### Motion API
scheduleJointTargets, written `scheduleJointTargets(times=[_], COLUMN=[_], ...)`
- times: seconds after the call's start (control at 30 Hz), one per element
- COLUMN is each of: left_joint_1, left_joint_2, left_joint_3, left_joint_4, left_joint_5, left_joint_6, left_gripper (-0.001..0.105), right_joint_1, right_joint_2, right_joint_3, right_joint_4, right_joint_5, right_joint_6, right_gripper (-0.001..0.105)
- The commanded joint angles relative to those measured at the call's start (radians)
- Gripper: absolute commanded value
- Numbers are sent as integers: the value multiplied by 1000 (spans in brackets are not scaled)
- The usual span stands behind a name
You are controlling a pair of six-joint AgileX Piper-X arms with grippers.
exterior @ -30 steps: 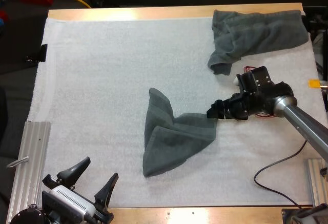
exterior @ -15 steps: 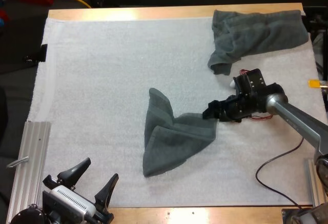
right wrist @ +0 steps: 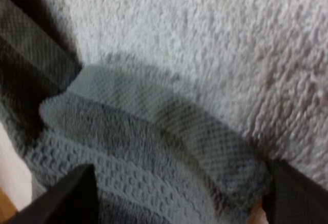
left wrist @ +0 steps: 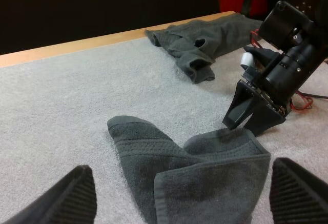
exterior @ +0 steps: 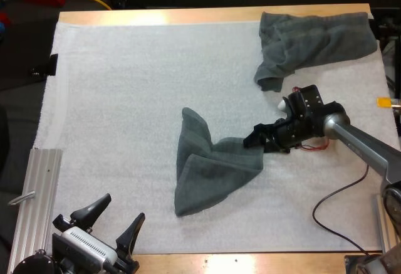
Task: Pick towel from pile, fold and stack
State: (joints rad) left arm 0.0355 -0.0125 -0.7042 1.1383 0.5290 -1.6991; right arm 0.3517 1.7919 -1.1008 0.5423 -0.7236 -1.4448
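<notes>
A dark grey-green towel (exterior: 210, 173) lies crumpled in the middle of the white mat (exterior: 125, 98). My right gripper (exterior: 255, 143) is at this towel's right corner, tilted down onto it. In the right wrist view its fingers (right wrist: 66, 193) stand wide apart with the towel's edge (right wrist: 143, 131) lying between them, so it is open. A second towel (exterior: 313, 39) lies rumpled at the mat's far right corner. My left gripper (exterior: 121, 208) hovers open near the table's front edge, facing the crumpled towel (left wrist: 154, 152) and the right gripper (left wrist: 251, 121) beyond it.
An aluminium rail (exterior: 34, 199) runs along the mat's front left side. A black cable (exterior: 332, 214) loops on the mat at the front right. Bare mat spreads over the left and back.
My right gripper has slid a little to the left, onto the crumpled towel's right corner. The towels and the left arm have not moved.
</notes>
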Motion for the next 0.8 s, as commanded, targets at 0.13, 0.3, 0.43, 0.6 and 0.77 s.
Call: scheduleJointTargets(times=[0.13,0.3,0.43,0.6,0.77], left_joint_1=[-1,-1,-1,-1,-1], left_joint_2=[-100,-100,-100,-100,-100], left_joint_3=[-6,-6,-6,-6,-6], left_joint_4=[-7,-7,-7,-7,-7], left_joint_5=[7,7,7,7,7], left_joint_6=[-12,-12,-12,-12,-12], left_gripper=[68,68,68,68,68], right_joint_1=[2,2,2,2,2], right_joint_2=[14,14,14,14,11], right_joint_3=[8,8,8,8,8], right_joint_4=[24,24,24,24,26], right_joint_5=[20,93,119,142,166], right_joint_6=[13,21,20,-4,-34], right_gripper=[56,35,24,4,1])
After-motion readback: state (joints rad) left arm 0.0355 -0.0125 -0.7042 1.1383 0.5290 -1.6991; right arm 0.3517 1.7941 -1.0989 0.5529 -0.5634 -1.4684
